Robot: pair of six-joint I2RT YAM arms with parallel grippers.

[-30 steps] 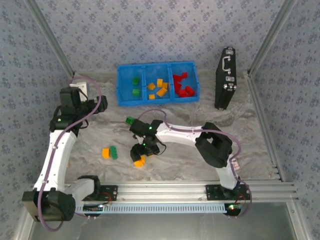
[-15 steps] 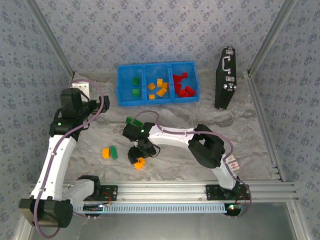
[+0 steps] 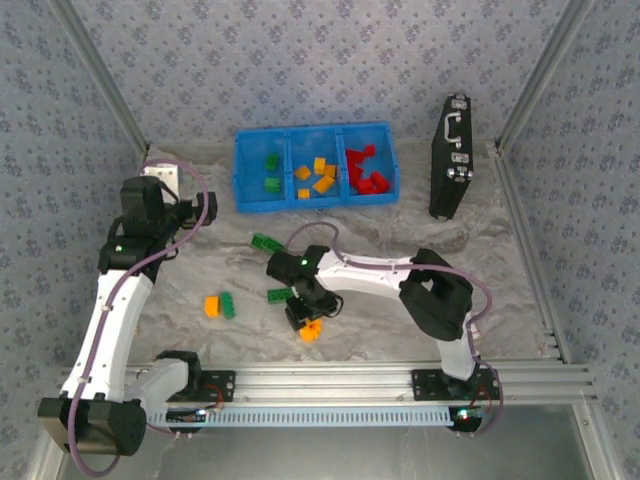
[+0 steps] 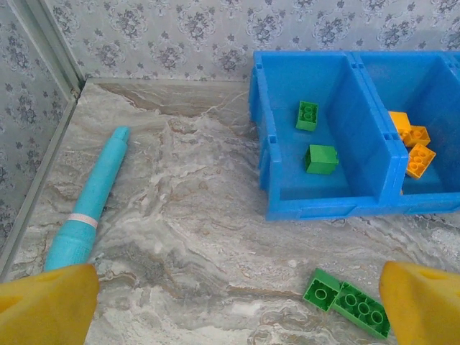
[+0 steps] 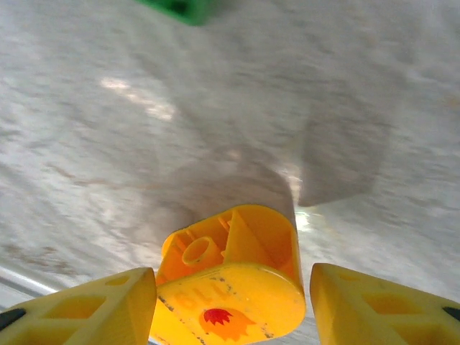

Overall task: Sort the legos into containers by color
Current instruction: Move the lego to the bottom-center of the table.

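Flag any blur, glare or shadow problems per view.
Right wrist: table and green brick smeared by blur, orange brick sharper, a bright glare patch and dark shadows on the table. Left wrist: crisp, except the soft yellow fingers at the bottom corners. Top external: even light, faint shadows.

i run two white-shelled, black-jointed arms (image 3: 115, 300) on the silver aluminium rail (image 3: 340, 382), with purple cables (image 3: 206, 205) and yellow plastic fingers (image 4: 44, 303).
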